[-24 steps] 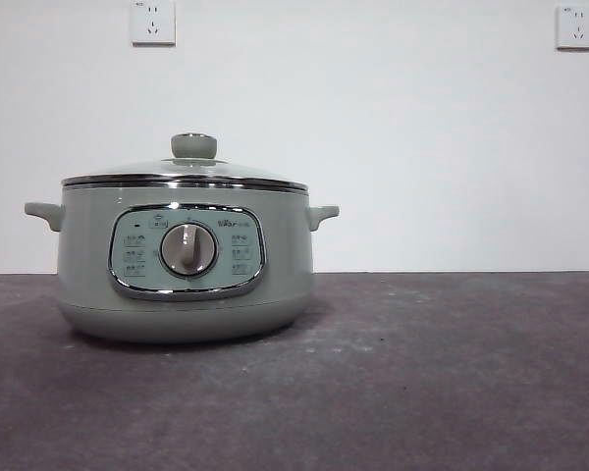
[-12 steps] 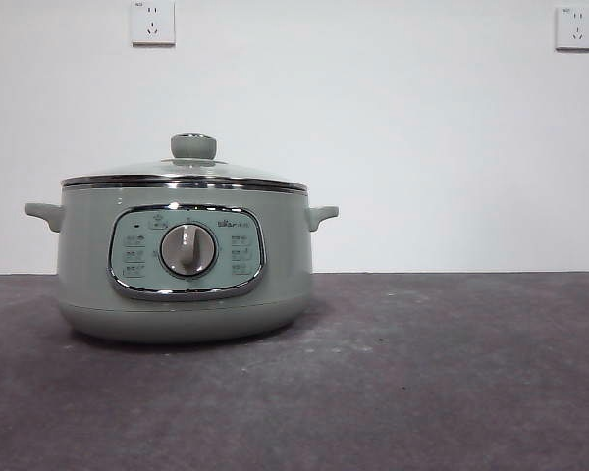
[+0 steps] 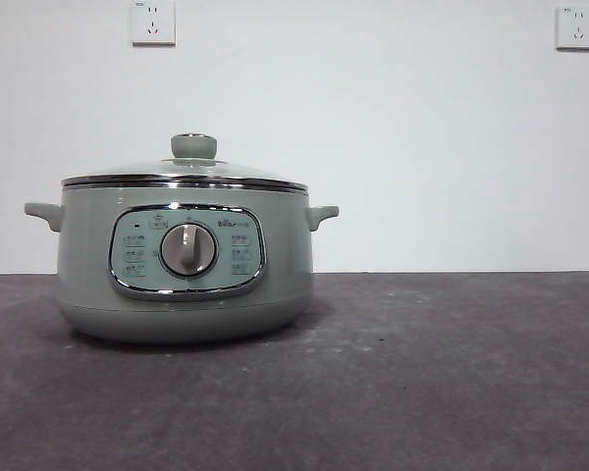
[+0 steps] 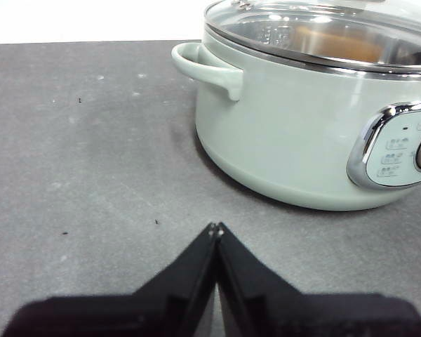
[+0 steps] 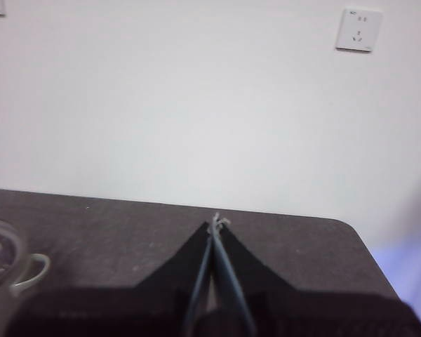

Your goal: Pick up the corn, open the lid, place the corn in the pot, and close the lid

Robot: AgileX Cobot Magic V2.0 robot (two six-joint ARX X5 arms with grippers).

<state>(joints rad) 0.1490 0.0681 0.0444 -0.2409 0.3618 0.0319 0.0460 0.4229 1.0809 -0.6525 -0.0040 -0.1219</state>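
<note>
The pot (image 3: pixel 185 260) is the landmark: a sage-green cooker standing on the dark grey table (image 3: pixel 452 373), its chrome-framed control panel (image 3: pixel 187 251) and grey dial (image 3: pixel 188 249) facing the front camera, one small handle (image 3: pixel 41 213) on each side. Behind the pot runs a white wall (image 3: pixel 422 147) bearing two sockets, one above the pot (image 3: pixel 153 22) and one far off to the side (image 3: pixel 577 26).

The lid (image 3: pixel 185 177) sits closed on the pot, its steel rim level all round and its green knob (image 3: pixel 193 146) upright at the centre. Through the glass, in the left wrist view, an orange-brown shape (image 4: pixel 340 43) shows inside the pot; it may be the corn, but the glare makes that uncertain.

The left gripper (image 4: pixel 216 229) hangs above the bare table beside the pot, near one handle (image 4: pixel 205 67), its two black jaws pressed tip to tip with nothing between them. The right gripper (image 5: pixel 216 223) is on the pot's other side, well apart from it, jaws likewise closed together and empty, pointing toward the wall.
</note>
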